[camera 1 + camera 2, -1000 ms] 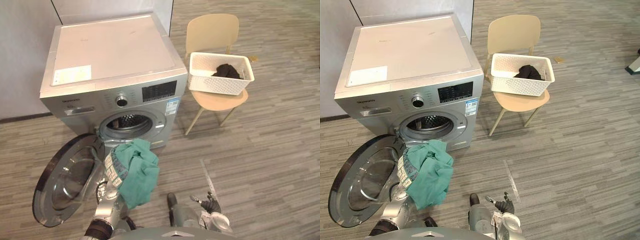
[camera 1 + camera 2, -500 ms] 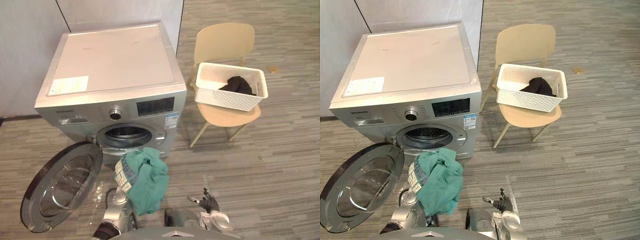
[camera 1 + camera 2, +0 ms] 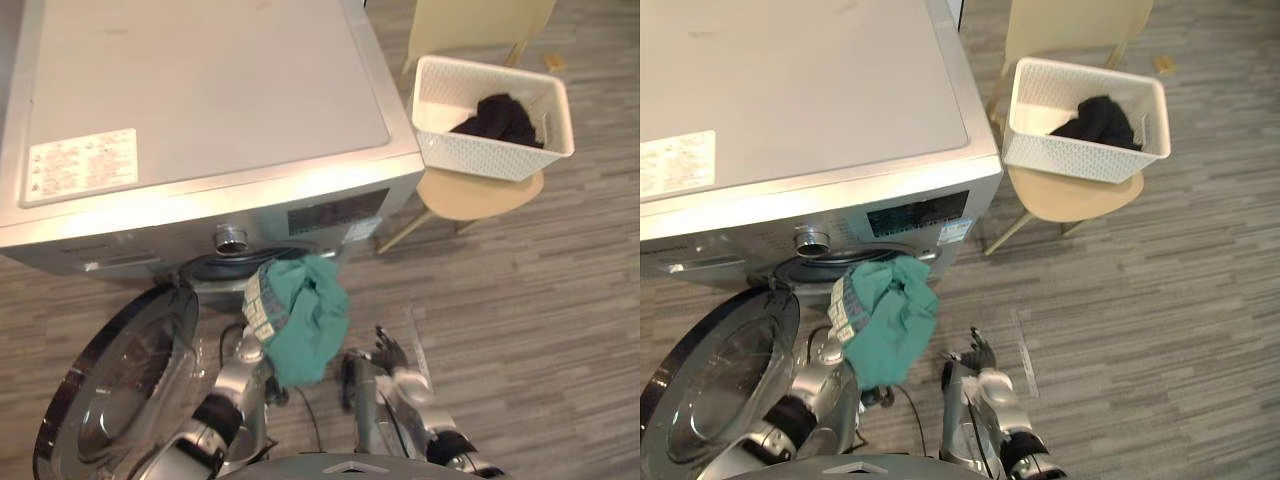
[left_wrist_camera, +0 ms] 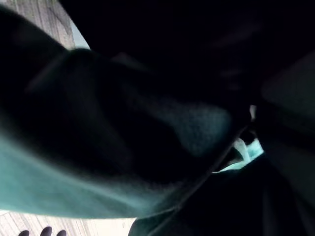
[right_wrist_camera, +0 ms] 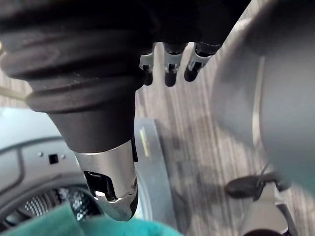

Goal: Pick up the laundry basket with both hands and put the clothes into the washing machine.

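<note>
The laundry basket [image 3: 480, 160] is set on a chair [image 3: 470, 197] right of the washing machine [image 3: 200, 100]. A garment [image 3: 300, 315] is held before its drum opening [image 3: 215, 268].

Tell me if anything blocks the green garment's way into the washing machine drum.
Nothing visible does: the green garment hangs right before the drum opening, and the door is swung wide to the robot's left.

I see a pale beige plastic chair [image 3: 475, 197] with splayed legs on the grey striped plank floor [image 3: 560, 300], off to the right. Beyond it lies a small tan scrap [image 3: 553, 62], possibly cardboard. A pale tape strip [image 3: 1025, 360] marks the floor nearer in.
</note>
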You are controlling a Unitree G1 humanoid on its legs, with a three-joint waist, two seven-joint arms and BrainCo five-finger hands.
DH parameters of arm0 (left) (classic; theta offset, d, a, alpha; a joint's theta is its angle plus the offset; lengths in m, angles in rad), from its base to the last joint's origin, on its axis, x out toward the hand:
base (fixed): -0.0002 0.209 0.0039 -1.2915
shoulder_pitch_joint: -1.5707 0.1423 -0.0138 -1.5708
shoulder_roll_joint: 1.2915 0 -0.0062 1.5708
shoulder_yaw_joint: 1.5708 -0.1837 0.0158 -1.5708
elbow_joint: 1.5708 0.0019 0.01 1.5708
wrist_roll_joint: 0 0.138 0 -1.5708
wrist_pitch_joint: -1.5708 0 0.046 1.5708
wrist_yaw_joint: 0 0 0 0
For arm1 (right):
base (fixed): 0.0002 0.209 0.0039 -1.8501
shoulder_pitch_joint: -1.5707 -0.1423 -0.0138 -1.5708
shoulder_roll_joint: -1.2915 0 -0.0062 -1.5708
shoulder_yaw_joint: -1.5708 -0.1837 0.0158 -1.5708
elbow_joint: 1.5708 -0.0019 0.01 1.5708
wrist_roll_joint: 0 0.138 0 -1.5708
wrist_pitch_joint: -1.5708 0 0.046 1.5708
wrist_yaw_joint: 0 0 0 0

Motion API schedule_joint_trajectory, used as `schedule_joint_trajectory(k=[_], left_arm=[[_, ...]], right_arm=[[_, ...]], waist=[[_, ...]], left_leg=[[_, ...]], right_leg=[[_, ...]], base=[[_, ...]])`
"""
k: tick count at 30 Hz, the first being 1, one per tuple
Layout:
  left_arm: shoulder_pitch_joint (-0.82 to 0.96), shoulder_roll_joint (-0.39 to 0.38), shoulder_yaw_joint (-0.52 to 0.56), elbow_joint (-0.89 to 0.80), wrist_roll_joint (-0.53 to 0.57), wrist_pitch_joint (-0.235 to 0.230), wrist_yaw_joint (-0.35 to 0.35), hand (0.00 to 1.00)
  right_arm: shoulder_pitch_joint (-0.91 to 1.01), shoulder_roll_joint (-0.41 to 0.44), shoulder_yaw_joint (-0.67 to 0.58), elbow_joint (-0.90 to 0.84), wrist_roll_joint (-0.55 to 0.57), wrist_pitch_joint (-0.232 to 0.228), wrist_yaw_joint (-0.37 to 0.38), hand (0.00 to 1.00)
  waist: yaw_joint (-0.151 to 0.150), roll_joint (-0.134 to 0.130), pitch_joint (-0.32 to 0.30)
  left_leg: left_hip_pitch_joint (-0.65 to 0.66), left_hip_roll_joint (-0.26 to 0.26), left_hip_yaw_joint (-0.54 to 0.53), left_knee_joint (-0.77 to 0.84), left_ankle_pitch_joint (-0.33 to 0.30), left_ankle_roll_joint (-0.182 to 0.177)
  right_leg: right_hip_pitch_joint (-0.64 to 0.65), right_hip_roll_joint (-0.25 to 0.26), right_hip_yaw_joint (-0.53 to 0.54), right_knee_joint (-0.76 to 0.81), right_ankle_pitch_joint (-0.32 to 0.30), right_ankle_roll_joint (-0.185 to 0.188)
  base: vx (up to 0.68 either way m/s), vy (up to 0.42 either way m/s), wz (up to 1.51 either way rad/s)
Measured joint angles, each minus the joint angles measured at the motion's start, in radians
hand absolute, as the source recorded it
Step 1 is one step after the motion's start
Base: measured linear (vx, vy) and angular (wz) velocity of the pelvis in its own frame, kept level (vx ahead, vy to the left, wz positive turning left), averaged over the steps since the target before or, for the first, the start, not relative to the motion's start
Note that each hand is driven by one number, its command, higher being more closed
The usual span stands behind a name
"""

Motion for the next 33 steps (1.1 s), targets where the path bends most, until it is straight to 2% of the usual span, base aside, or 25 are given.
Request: schedule_joint_trajectory(k=[1,2,3,5,8,10,11,12,14,15,18,19,22,24,26,28,29,31,33], left_arm=[[-0.026,0.000,0.004,0.026,-0.016,-0.014,0.013,1.00],[-0.047,0.000,0.006,0.040,-0.023,-0.025,0.021,1.00],[-0.061,-0.001,0.007,0.048,-0.026,-0.030,0.026,1.00],[-0.083,-0.014,0.035,0.064,-0.037,-0.051,0.052,1.00],[-0.092,-0.029,0.085,0.070,-0.061,-0.054,0.065,1.00],[-0.085,-0.062,0.140,0.051,-0.097,-0.060,0.078,1.00],[-0.082,-0.075,0.166,0.032,-0.116,-0.065,0.086,1.00],[-0.078,-0.090,0.191,0.001,-0.135,-0.068,0.088,1.00],[-0.080,-0.104,0.243,-0.039,-0.164,-0.082,0.089,1.00],[-0.086,-0.111,0.289,-0.056,-0.182,-0.093,0.090,1.00],[-0.141,-0.119,0.361,-0.072,-0.214,-0.100,0.118,1.00],[-0.154,-0.121,0.368,-0.085,-0.218,-0.100,0.129,1.00],[-0.213,-0.124,0.481,-0.194,-0.219,-0.116,0.167,1.00],[-0.295,-0.094,0.558,-0.194,-0.221,-0.121,0.195,1.00],[-0.399,-0.028,0.625,-0.192,-0.236,-0.123,0.216,1.00],[-0.506,0.075,0.671,-0.183,-0.270,-0.128,0.217,1.00],[-0.557,0.135,0.671,-0.183,-0.272,-0.134,0.218,1.00],[-0.618,0.169,0.664,-0.185,-0.272,-0.135,0.218,1.00],[-0.710,0.214,0.627,-0.187,-0.271,-0.137,0.220,1.00]], right_arm=[[0.002,0.010,0.027,-0.007,0.018,-0.004,0.000,0.00],[0.000,0.015,0.031,-0.016,0.022,-0.010,0.000,0.00],[-0.004,0.016,0.032,-0.020,0.027,-0.017,-0.002,0.00],[-0.033,0.008,0.033,-0.038,0.044,-0.032,-0.002,0.00],[-0.036,-0.014,0.033,-0.078,0.076,-0.050,-0.001,0.00],[-0.035,-0.038,0.038,-0.096,0.110,-0.067,-0.001,0.00],[-0.035,-0.049,0.042,-0.115,0.123,-0.073,-0.001,0.00],[-0.037,-0.052,0.042,-0.136,0.146,-0.084,-0.003,0.00],[-0.063,-0.048,0.048,-0.177,0.176,-0.093,-0.003,0.00],[-0.077,-0.040,0.062,-0.209,0.200,-0.090,-0.010,0.00],[-0.128,-0.001,0.057,-0.255,0.267,-0.128,-0.014,0.00],[-0.139,0.003,0.058,-0.261,0.287,-0.132,-0.021,0.00],[-0.147,0.039,0.058,-0.310,0.352,-0.151,-0.021,0.00],[-0.135,0.049,0.059,-0.374,0.380,-0.159,-0.017,0.00],[-0.109,0.065,0.057,-0.441,0.398,-0.175,-0.008,0.00],[-0.075,0.084,0.060,-0.525,0.436,-0.181,0.027,0.00],[-0.058,0.086,0.063,-0.567,0.460,-0.191,0.048,0.00],[-0.040,0.089,0.059,-0.605,0.480,-0.198,0.070,0.00],[-0.026,0.105,0.047,-0.643,0.534,-0.202,0.107,0.00]], waist=[[-0.007,-0.004,0.005],[-0.016,-0.015,0.021],[-0.020,-0.021,0.031],[-0.022,-0.023,0.058],[-0.030,-0.035,0.097],[-0.029,-0.038,0.111],[-0.027,-0.043,0.114],[-0.029,-0.044,0.117],[-0.022,-0.037,0.141],[-0.011,-0.037,0.152],[0.003,-0.036,0.170],[0.007,-0.034,0.174],[0.008,-0.033,0.180],[0.001,-0.034,0.180],[-0.006,-0.035,0.180],[-0.022,-0.037,0.181],[-0.028,-0.039,0.182],[-0.032,-0.039,0.182],[-0.047,-0.048,0.183]], left_leg=[[-0.026,0.008,-0.025,0.036,-0.010,-0.021],[-0.045,0.012,-0.052,0.076,-0.022,-0.040],[-0.059,0.015,-0.068,0.097,-0.028,-0.050],[-0.124,0.037,-0.136,0.117,-0.012,-0.096],[-0.162,0.043,-0.201,0.117,0.016,-0.129],[-0.191,0.068,-0.183,0.117,0.016,-0.116],[-0.213,0.098,-0.128,0.114,0.022,-0.112],[-0.235,0.125,-0.070,0.102,0.046,-0.119],[-0.288,0.152,-0.030,0.113,0.097,-0.120],[-0.353,0.166,-0.036,0.162,0.089,-0.117],[-0.526,0.200,-0.054,0.294,0.051,-0.107],[-0.556,0.205,-0.054,0.321,0.045,-0.103],[-0.729,0.259,-0.073,0.493,-0.009,-0.096],[-0.798,0.283,-0.085,0.564,-0.034,-0.093],[-0.859,0.303,-0.093,0.610,-0.046,-0.088],[-0.916,0.321,-0.094,0.633,-0.052,-0.088],[-0.943,0.329,-0.094,0.638,-0.050,-0.087],[-0.966,0.339,-0.090,0.640,-0.045,-0.086],[-1.000,0.352,-0.082,0.640,-0.036,-0.088]], right_leg=[[0.006,-0.013,-0.002,-0.112,0.077,0.012],[0.009,-0.025,-0.008,-0.119,0.169,0.048],[0.001,-0.022,-0.003,-0.101,0.227,0.061],[-0.074,-0.012,-0.040,0.028,0.179,0.029],[-0.092,-0.040,-0.125,0.133,0.101,-0.012],[-0.110,-0.066,-0.175,0.184,0.061,-0.027],[-0.143,-0.087,-0.193,0.212,0.047,-0.034],[-0.185,-0.103,-0.197,0.237,0.038,-0.031],[-0.249,-0.111,-0.194,0.273,0.034,-0.034],[-0.308,-0.110,-0.187,0.306,0.026,-0.041],[-0.472,-0.111,-0.164,0.406,0.009,-0.046],[-0.504,-0.114,-0.158,0.428,0.006,-0.047],[-0.670,-0.103,-0.121,0.551,-0.013,-0.051],[-0.737,-0.094,-0.105,0.602,-0.020,-0.048],[-0.795,-0.081,-0.093,0.630,-0.021,-0.048],[-0.853,-0.070,-0.088,0.640,-0.014,-0.047],[-0.878,-0.065,-0.089,0.637,-0.005,-0.046],[-0.895,-0.065,-0.092,0.636,0.000,-0.047],[-0.922,-0.063,-0.099,0.624,0.011,-0.048]], base=[[0.04,-0.243,0.25],[0.03,-0.185,0.52],[0.04,-0.318,0.62],[0.03,-0.385,0.57],[0.01,-0.349,0.78],[-0.05,-0.310,0.85],[-0.04,-0.203,0.73],[-0.04,-0.182,0.68],[-0.06,-0.116,0.30],[-0.10,-0.069,0.03],[-0.09,-0.029,-0.07],[-0.10,-0.033,-0.11],[-0.09,-0.026,-0.25],[-0.10,0.001,-0.27],[-0.12,-0.004,-0.23],[-0.12,-0.002,-0.19],[-0.08,-0.001,-0.12],[-0.04,0.000,0.00],[-0.01,0.005,-0.02]])
